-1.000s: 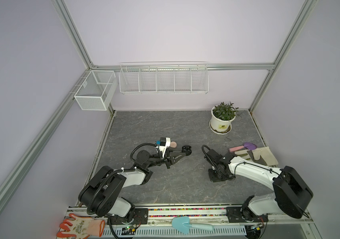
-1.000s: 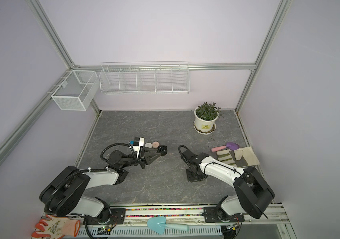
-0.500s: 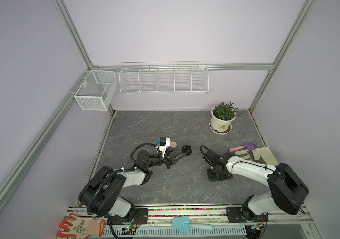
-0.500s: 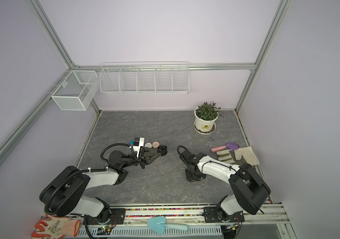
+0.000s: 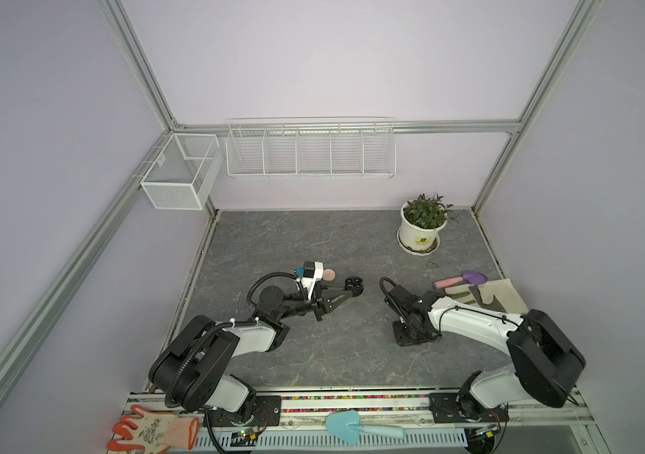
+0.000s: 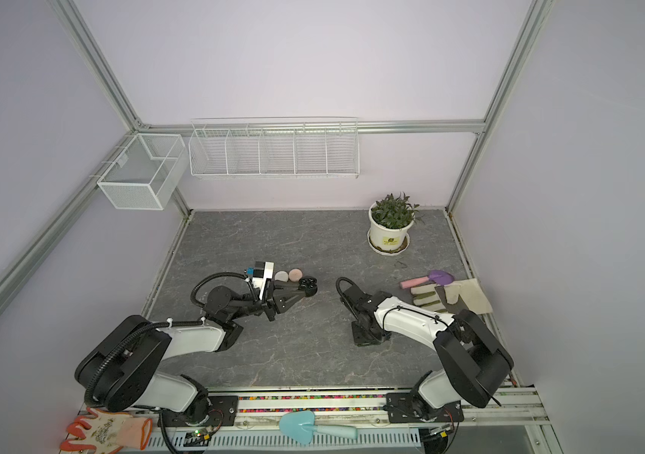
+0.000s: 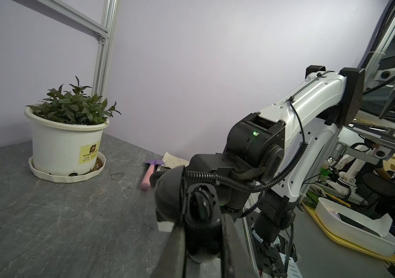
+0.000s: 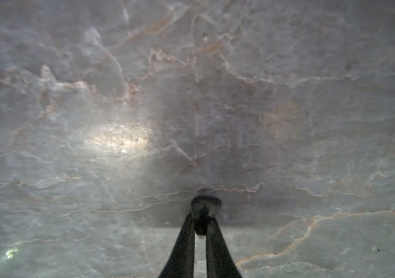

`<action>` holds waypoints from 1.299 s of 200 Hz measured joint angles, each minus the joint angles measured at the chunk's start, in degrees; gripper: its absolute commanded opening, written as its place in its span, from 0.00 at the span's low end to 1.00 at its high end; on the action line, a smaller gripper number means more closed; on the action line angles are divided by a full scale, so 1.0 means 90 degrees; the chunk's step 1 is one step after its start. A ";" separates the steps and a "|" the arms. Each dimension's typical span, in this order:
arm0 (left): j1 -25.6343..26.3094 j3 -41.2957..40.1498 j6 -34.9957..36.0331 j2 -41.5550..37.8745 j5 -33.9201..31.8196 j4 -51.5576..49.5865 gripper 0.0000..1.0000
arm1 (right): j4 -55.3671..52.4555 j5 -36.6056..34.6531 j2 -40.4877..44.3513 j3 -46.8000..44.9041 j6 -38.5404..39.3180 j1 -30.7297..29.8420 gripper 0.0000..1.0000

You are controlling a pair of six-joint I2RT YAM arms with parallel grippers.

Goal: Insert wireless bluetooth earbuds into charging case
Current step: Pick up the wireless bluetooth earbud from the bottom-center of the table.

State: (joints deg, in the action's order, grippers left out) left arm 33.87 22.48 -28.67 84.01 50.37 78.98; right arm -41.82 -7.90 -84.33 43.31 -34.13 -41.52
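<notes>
Notably, yellow pot label (image 7: 90, 152), unreadable.

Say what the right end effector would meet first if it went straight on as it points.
The grey marbled tabletop, directly ahead. The right end effector points down at it, closing on a small dark earbud; the remaining gap is unclear.

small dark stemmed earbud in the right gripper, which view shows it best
Right wrist view: the small dark stemmed earbud is between the fingers of the right gripper, close up over the grey marbled tabletop. In both top views the white right arm hides it; the left wrist view shows that arm, no earbud.
</notes>
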 measured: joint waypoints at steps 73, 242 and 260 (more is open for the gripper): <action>0.0000 0.0000 -0.0017 0.0000 0.0000 0.0000 0.00 | 0.0017 -0.0029 0.0007 -0.0010 -0.0070 -0.0027 0.12; -0.0153 0.0355 -0.0158 0.0000 -0.0899 0.0002 0.00 | -0.0423 -0.0294 0.1583 0.2453 0.0906 -0.0022 0.09; -0.0155 0.0583 -0.0083 0.0000 -0.0950 0.0002 0.00 | -0.0418 -0.0121 0.1707 0.2871 0.1100 -0.0024 0.09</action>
State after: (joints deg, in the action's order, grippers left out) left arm 32.47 27.73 -29.41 84.01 41.82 79.00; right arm -45.58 -8.99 -68.97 69.14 -24.23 -41.74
